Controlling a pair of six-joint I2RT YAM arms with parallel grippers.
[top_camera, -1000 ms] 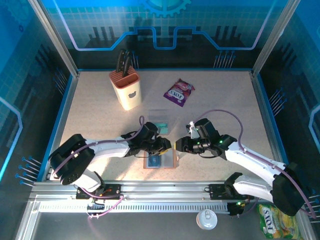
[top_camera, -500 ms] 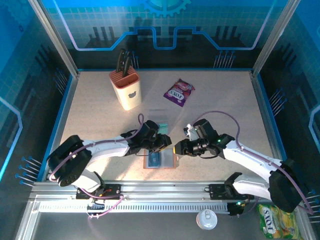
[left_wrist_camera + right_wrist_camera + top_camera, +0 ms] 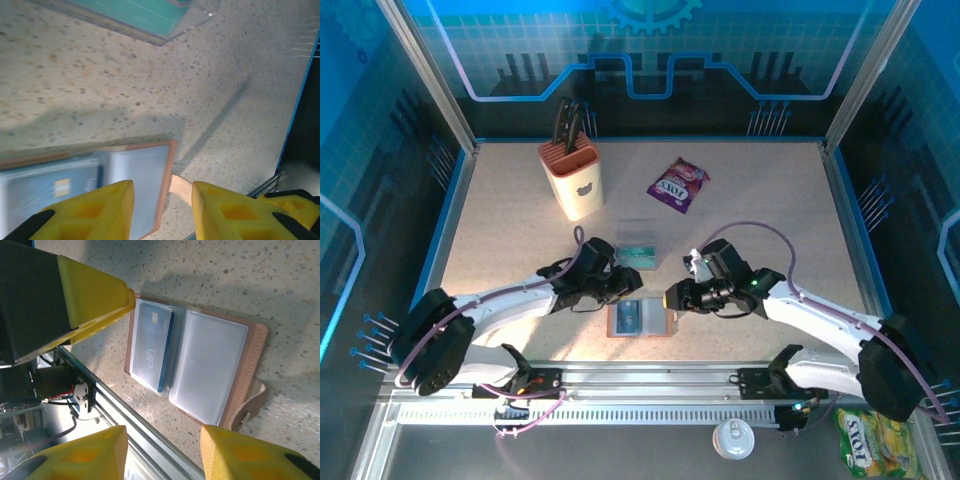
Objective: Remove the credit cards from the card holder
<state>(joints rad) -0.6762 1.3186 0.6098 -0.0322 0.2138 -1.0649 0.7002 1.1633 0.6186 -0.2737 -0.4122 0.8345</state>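
Observation:
The card holder (image 3: 640, 320) lies open flat on the table near the front edge, brown leather with grey-blue sleeves (image 3: 210, 365) and a strap tab (image 3: 250, 402). A blue credit card (image 3: 152, 347) sits inside its left sleeve, and it also appears in the left wrist view (image 3: 60, 187). My left gripper (image 3: 633, 285) hovers just beyond the holder's far left corner, open and empty (image 3: 162, 210). At the holder's right edge my right gripper (image 3: 672, 297) is open with nothing between its fingers (image 3: 160, 455). Teal credit cards (image 3: 640, 250) rest in a clear tray.
The clear tray (image 3: 638, 228) stands just behind the holder. A tan knife block (image 3: 572, 180) is at the back left and a purple snack packet (image 3: 678, 184) at the back centre. The metal rail (image 3: 620, 385) runs along the table's near edge.
My left gripper has drawn back to the left off the card holder, uncovering its sleeves. The right gripper has stayed almost still at the holder's right side.

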